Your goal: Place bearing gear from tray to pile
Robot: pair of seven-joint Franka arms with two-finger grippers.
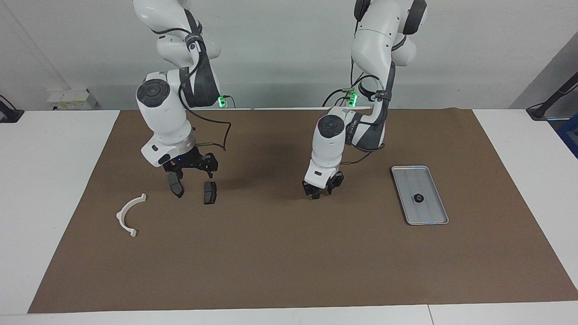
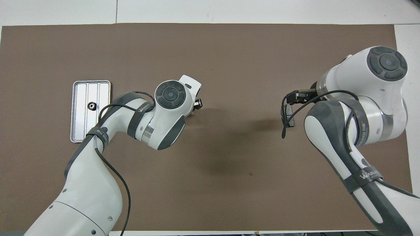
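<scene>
Small, seemingly black bearing gear [image 1: 418,198]

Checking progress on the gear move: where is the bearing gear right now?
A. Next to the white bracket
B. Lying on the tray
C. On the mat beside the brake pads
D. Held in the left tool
B: the gear lies on the tray, with the left tool over bare mat, apart from it.
</scene>
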